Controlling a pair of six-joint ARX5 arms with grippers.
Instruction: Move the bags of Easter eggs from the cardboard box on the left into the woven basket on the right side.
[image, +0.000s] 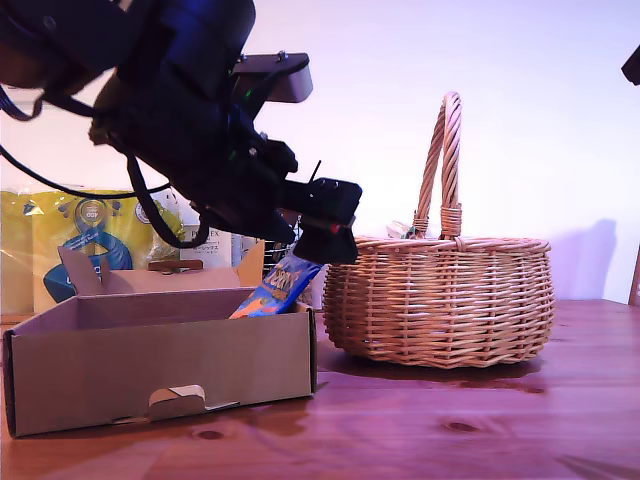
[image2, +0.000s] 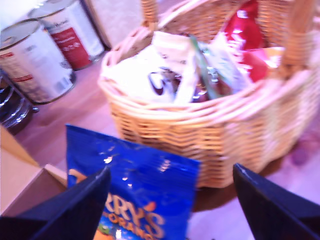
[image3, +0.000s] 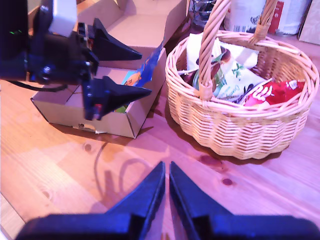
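Honestly, your first hand (image: 322, 232) looks spread wide, gripping nothing; the blue Terry's Orange bag (image2: 135, 192) leans between its fingers, still propped in the cardboard box (image: 160, 370). It's floppy, slick foil, so pinch its top edge. Second hand (image3: 167, 187): closed, empty.

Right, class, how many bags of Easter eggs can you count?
4. The blue bag leans in the cardboard box, between my first gripper's jaws; a white bag, a green-white bag and a red bag lie in the woven basket. More may be hidden.
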